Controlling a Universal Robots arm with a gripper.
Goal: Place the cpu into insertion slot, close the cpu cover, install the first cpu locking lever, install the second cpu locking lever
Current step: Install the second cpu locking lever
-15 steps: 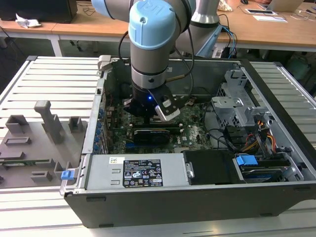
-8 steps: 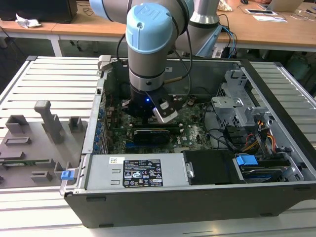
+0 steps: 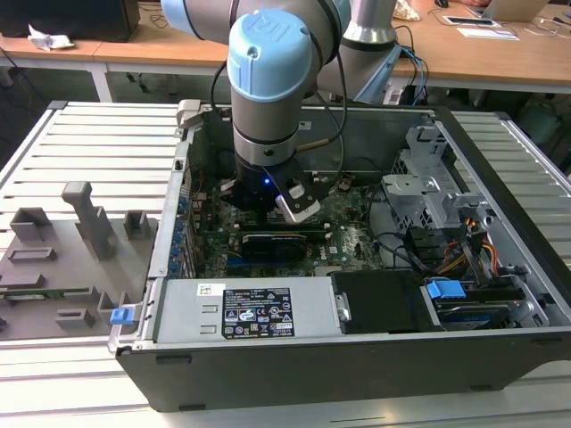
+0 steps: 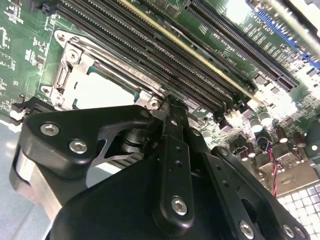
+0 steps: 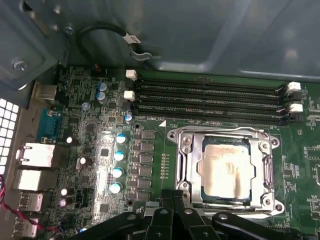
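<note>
In the exterior view the arm [image 3: 268,80] reaches down from the top centre of the frame into the open computer case [image 3: 500,178]. Its gripper [image 3: 268,209] sits low over the motherboard [image 3: 352,245], just above a black card [image 3: 277,242] at mid-frame.

In the first wrist view the cpu [image 5: 226,170] lies flat in the insertion slot [image 5: 197,167], right of centre in the lower half of the frame. Its pale metal face shows through the window of the cpu cover [image 5: 264,172], which is folded down flat around it. The gripper [image 5: 172,220] comes in from the bottom edge. Its black fingertips [image 5: 162,214] are pressed together, with nothing seen between them, just beside the lower left corner of the cover. The memory slots [image 5: 210,100] run across the frame above the socket.

In the second wrist view the gripper [image 4: 167,107] fills the lower half. Its tip is at the corner of the cover [image 4: 107,65], which lies at upper left, and the cpu [image 4: 102,92] shows pale inside that frame, partly hidden behind the gripper's linkage. Whether the tip touches the metal cannot be told. The memory slots [image 4: 165,50] slant across the upper middle.
</note>
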